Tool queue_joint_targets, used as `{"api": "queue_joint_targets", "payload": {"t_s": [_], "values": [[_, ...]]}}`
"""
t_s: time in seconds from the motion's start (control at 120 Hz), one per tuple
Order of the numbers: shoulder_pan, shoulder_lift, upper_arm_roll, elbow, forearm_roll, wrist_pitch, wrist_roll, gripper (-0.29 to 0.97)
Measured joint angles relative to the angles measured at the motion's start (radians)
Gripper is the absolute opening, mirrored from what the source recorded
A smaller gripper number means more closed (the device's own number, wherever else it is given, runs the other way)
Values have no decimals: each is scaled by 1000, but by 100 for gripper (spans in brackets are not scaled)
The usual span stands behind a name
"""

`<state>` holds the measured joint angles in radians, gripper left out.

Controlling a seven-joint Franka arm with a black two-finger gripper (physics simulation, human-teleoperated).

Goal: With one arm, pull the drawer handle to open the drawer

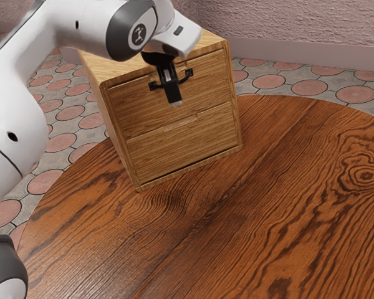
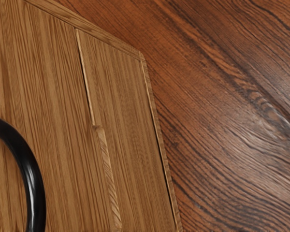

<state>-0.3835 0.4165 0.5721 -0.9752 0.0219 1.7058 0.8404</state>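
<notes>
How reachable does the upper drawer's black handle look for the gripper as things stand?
Likely yes: the gripper sits right at the black handle on the upper drawer front, and nothing stands between them.

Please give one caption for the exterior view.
Black gripper at the black curved handle on the upper drawer of the light wooden cabinet.

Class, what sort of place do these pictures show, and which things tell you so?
Probably a simulated room, home-like: a wooden drawer cabinet stands on a dark wooden table, above a floor of reddish round tiles, with a pink textured wall behind.
</notes>
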Motion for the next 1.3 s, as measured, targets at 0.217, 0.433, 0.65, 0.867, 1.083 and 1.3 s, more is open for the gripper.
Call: {"api": "queue_joint_targets", "payload": {"t_s": [0.217, 0.433, 0.65, 0.867, 1.083, 1.3], "values": [[17, 35, 3, 26, -31, 29, 40, 68], [17, 48, -3, 28, -67, 56, 70, 68], [25, 48, 1, 43, -93, 69, 93, 68], [93, 62, -9, 48, -102, 88, 120, 68], [95, 81, -13, 43, -127, 95, 141, 68], [96, 81, -7, 11, -164, 96, 155, 68]]}}
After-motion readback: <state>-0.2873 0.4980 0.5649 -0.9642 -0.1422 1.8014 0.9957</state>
